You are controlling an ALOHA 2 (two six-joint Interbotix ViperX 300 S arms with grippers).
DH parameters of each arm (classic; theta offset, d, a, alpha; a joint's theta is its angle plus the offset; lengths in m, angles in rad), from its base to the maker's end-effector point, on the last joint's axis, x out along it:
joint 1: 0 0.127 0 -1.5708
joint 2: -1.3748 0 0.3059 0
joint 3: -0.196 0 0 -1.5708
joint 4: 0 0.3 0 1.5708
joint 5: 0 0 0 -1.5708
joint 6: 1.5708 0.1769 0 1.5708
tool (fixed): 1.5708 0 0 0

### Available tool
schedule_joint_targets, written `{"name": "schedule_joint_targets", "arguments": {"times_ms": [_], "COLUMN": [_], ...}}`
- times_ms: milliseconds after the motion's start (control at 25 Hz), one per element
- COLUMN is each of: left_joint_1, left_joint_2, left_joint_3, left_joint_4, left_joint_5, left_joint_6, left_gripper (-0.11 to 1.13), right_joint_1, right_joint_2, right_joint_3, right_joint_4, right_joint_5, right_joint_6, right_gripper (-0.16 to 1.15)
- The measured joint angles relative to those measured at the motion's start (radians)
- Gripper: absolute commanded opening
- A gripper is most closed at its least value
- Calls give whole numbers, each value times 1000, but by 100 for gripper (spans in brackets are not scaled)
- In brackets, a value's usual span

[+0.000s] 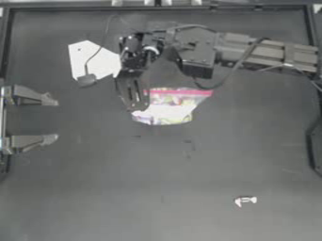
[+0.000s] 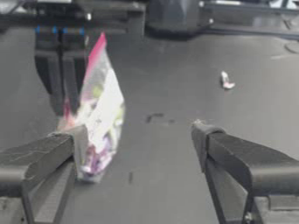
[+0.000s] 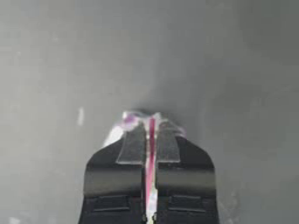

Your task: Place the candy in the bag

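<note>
Nearest to the front edge of the table, over on the right, the candy is just lying there on its own, nothing touching it. So the main job hasn't happened yet: it's not picked up, and it's well apart from the bag.

Back at the left edge, the left gripper sits drawn back, fingers spread wide with nothing between them. In its wrist view the bag looks close to one finger, but that's just the line of sight (the top view shows clear table between them).

Further back, around the middle, the bag hangs with its pink-red zip strip up top and colourful sweets showing through. The right gripper, whose arm reaches across along the far side, is clamped tight on the left end of the strip, which runs right between its closed fingers in the wrist view.

My read: the bag is held up ready, roughly the first step sorted. I can't tell whether the mouth is open. Still left: grab the candy, carry it over, drop it in.
</note>
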Motion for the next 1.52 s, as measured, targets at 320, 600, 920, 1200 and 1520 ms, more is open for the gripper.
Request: {"name": "schedule_joint_targets", "arguments": {"times_ms": [320,600,920,1200,1520], "left_joint_1": [20,66,106,121,143], "left_joint_2": [5,94,268,443,577], "left_joint_3": [2,-3,-57,-98,-158], "left_joint_4": [-6,-18,-18,-17,-17], "left_joint_5": [9,11,-44,-146,-187], "left_joint_6": [0,0,5,14,43], "left_gripper": [100,100,99,99,99], "right_joint_1": [-2,-3,-5,-5,-5], "right_joint_2": [-83,-124,-138,-138,-138], "right_joint_3": [124,207,245,245,247], "right_joint_4": [11,21,23,26,32], "right_joint_5": [-101,-166,-198,-207,-218], "right_joint_6": [0,0,0,0,0], "right_gripper": [7,7,7,6,6]}}
